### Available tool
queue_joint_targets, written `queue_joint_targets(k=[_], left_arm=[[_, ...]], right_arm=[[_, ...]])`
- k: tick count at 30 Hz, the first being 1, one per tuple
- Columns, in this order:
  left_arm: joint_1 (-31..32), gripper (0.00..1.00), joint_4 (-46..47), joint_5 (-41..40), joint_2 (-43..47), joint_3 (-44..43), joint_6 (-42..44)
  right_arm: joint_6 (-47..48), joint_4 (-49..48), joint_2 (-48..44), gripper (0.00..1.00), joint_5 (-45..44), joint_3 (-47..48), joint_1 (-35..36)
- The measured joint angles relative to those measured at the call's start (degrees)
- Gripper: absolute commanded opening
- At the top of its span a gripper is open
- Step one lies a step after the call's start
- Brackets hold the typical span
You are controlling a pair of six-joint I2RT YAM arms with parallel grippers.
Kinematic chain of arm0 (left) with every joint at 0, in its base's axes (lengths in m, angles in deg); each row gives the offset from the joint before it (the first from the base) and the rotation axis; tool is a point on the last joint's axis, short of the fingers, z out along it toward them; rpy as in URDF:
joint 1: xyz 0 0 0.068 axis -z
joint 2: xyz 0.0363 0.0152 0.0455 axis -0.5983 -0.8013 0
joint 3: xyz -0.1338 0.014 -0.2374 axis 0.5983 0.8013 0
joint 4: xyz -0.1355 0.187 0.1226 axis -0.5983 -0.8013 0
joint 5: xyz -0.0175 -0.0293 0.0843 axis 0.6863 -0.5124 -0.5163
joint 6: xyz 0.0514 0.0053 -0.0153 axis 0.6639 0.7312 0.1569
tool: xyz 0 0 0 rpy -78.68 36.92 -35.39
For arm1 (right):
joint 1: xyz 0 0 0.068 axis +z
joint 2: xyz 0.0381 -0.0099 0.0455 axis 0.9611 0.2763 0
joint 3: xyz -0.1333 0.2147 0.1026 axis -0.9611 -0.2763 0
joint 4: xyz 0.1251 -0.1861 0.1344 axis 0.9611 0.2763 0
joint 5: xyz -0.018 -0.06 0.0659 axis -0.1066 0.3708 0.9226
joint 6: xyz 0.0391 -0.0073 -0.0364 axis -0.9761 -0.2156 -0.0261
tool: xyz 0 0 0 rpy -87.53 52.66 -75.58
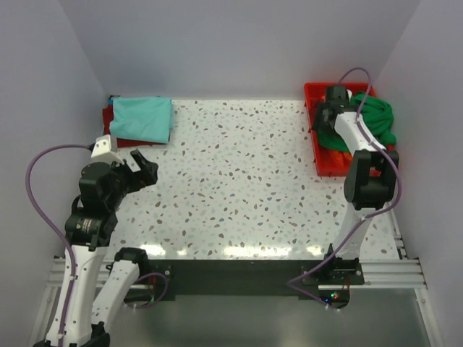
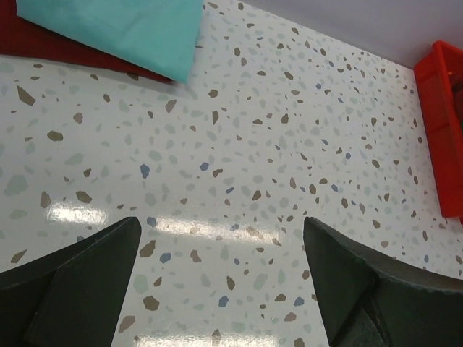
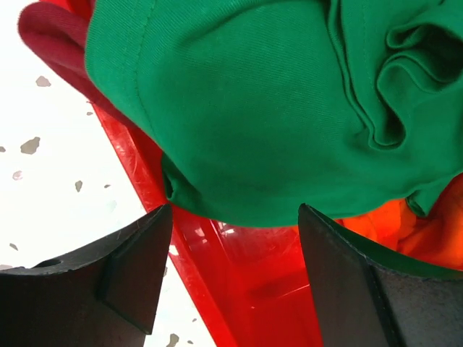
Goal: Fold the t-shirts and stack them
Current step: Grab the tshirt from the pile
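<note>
A folded light teal t-shirt (image 1: 142,119) lies on a folded dark red t-shirt (image 1: 110,123) at the table's far left; both show in the left wrist view, the teal one (image 2: 123,25) over the dark red one (image 2: 29,47). A bright green t-shirt (image 1: 372,121) lies bunched in the red tray (image 1: 324,163) at the far right, over an orange t-shirt (image 1: 338,157). My right gripper (image 1: 327,108) is open just above the green shirt (image 3: 246,108) and the tray's edge; the orange shirt (image 3: 419,231) and a dark red cloth (image 3: 51,43) show beside it. My left gripper (image 1: 143,168) is open and empty above the table.
The red tray's wall (image 3: 239,289) lies under my right gripper's fingers. The tray's corner shows at the right of the left wrist view (image 2: 441,123). White walls close in the speckled table (image 1: 239,181) at back and sides.
</note>
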Motion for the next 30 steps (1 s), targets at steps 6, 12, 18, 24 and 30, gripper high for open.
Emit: queue_joint_targets(k=[6, 12, 18, 24, 30], left_arm=[[0.0, 1.0, -1.3, -1.0, 0.8, -0.1, -0.2], [0.0, 1.0, -2.8, -1.8, 0.8, -0.1, -0.2], [0.0, 1.0, -3.1, -1.9, -0.5, -1.4, -0.2], [0.0, 1.0, -3.5, -2.1, -0.3, -2.4, -0.2], [0.0, 1.0, -4.6, -2.3, 0.7, -2.4, -0.7]], right_arm=[[-0.8, 0.0, 1.0, 0.7, -0.7, -0.5, 0.0], [-1.0, -0.3, 1.0, 0.68, -2.1, -3.4, 0.0], [-0.7, -2.0, 2.5, 0.6, -2.4, -3.5, 0.0], [0.0, -3.7, 4.0, 0.2, -2.3, -3.5, -0.1], [-0.8, -4.9, 2.4, 0.0, -1.6, -7.0, 0.0]])
